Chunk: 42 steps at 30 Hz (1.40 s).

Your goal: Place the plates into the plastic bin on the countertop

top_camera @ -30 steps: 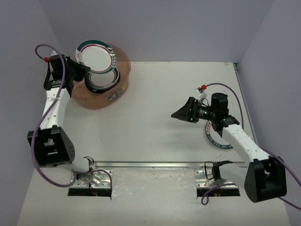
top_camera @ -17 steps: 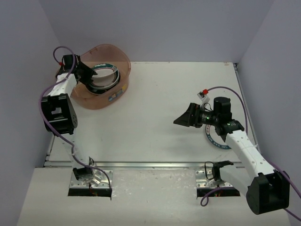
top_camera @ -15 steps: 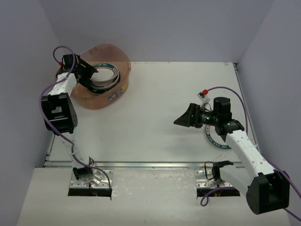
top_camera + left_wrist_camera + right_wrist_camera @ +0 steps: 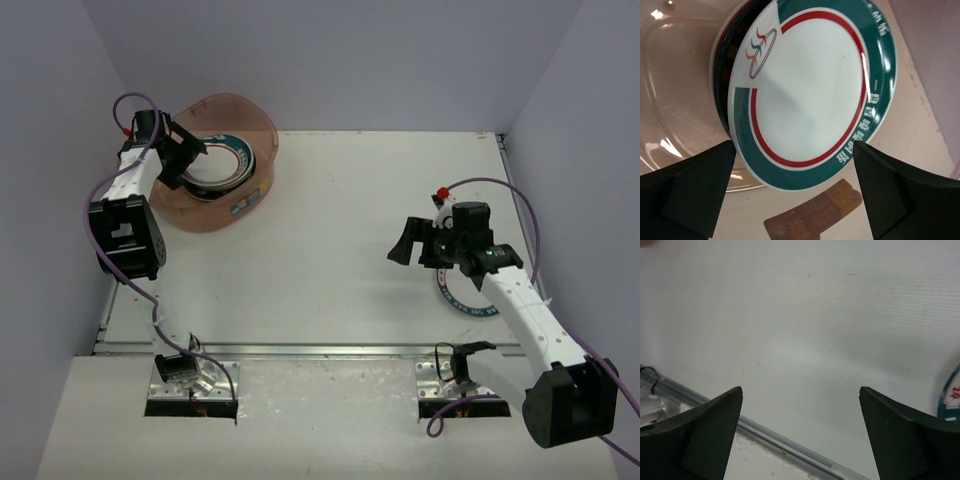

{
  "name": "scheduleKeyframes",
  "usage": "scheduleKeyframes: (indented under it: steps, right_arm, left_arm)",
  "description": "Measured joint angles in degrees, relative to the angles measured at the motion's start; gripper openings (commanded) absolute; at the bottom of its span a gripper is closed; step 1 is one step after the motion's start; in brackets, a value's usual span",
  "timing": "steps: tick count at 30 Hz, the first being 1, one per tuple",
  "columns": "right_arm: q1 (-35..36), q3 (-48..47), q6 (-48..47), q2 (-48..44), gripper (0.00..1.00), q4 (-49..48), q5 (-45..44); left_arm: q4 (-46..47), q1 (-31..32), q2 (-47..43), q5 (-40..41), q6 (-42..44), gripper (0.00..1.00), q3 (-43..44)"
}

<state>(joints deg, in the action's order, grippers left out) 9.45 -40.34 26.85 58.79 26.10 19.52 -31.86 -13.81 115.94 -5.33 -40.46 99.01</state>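
The pinkish plastic bin [image 4: 262, 128] stands at the back left of the white countertop [image 4: 330, 200]. Inside it a stack of plates [image 4: 224, 160] is topped by a teal-and-red banded plate [image 4: 810, 90]. My left gripper [image 4: 186, 150] hangs open at the stack's left edge, and in its wrist view the left gripper [image 4: 794, 143] straddles that plate's rim without gripping it. My right gripper [image 4: 405, 246] is open over bare countertop, nothing between the jaws of the right gripper [image 4: 800, 388]. A teal-lettered plate [image 4: 458, 296] lies on the countertop, partly hidden under the right arm; its edge [image 4: 951, 399] shows at the right wrist view's border.
A metal rail [image 4: 320, 350] runs along the countertop's front edge and shows as the rail [image 4: 780, 442] below the right fingers. Grey walls close in the back and both sides. A label [image 4: 812, 218] shows through the bin's wall.
My left gripper lowered the banded plate onto the stack in the bin and opened, letting it go. The right gripper shifted slightly to the right, staying open.
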Motion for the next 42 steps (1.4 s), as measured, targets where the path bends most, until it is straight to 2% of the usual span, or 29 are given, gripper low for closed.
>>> scheduleKeyframes:
  steps: [5,10,14,18,25,29,32,33,39,42]
  right_arm:
    - [0.0,-1.22,-2.08,1.22,0.99,3.13,-10.62]
    - [0.0,-1.62,-3.16,1.8,0.99,5.09,-15.73]
    - [0.06,-5.1,-3.34,6.41,0.99,9.05,-22.85]
    - [0.58,-8.6,-3.33,14.15,0.99,10.66,-30.96]
    - [4.73,-11.68,-3.39,24.49,0.99,13.26,-39.51]
    - [6.74,-13.49,-3.56,30.53,0.96,13.01,-43.6]
    - [7.67,-13.95,-3.7,35.12,0.86,13.0,-46.48]
    - [7.95,-14.16,-3.59,36.85,0.79,13.21,-47.73]
    - [8.74,-14.9,-3.67,43.57,0.3,13.06,-50.71]
    - [8.86,-14.94,-4.03,45.24,0.22,12.54,-51.74]
  left_arm:
    - [-1.58,-0.04,-0.44,-0.4,1.52,1.0,-1.08]
    - [-2.48,-0.04,-0.47,-3.02,2.72,1.0,-0.37]
    - [-1.99,0.13,-4.12,-4.17,3.04,1.0,-2.83]
    - [-1.17,1.62,-18.61,-4.59,4.48,1.0,-11.13]
    - [10.34,8.38,-53.68,-11.73,8.02,1.0,-29.35]
    - [11.0,8.16,-64.2,-12.85,9.78,1.0,-38.89]
    - [10.77,8.16,-64.51,-13.94,11.05,1.0,-43.59]
    - [10.69,8.16,-64.13,-14.29,11.49,1.0,-44.86]
    - [8.28,8.15,-59.4,-15.25,13.64,1.0,-52.16]
    - [7.8,8.16,-59.73,-15.59,14.57,1.0,-52.73]
